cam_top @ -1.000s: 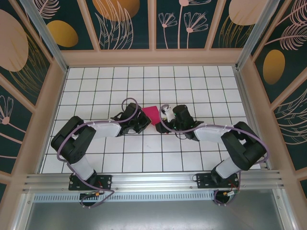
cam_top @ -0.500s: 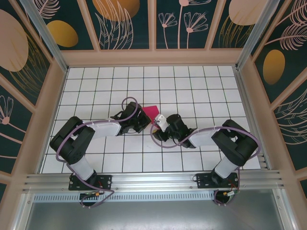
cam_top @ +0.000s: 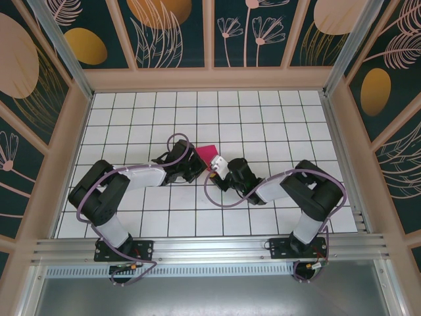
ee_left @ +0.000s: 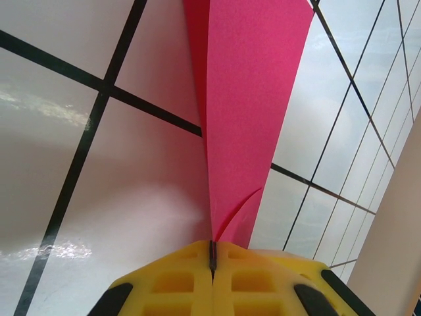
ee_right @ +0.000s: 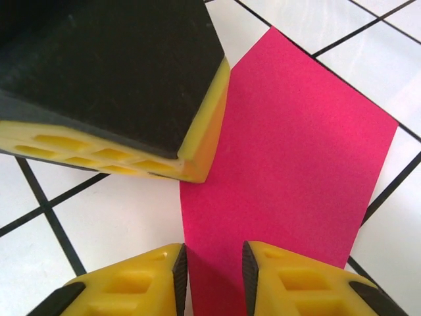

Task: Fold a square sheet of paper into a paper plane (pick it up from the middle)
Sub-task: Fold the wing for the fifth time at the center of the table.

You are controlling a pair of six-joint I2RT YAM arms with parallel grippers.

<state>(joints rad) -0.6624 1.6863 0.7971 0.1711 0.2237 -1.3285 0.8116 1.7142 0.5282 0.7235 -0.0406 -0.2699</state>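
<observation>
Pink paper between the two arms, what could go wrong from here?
First, the left jaws pinch the paper by one narrow end, where a small wrinkle shows; a tug could tear it or slip it free. Second, the right jaws stand apart astride the paper's edge, close beside the left finger; closing there may bump it or press a stray crease.

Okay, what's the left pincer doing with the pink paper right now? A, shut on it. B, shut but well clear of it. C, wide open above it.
A: the left pincer has its fingers pressed together, with the paper pinched in the seam between them.
</observation>
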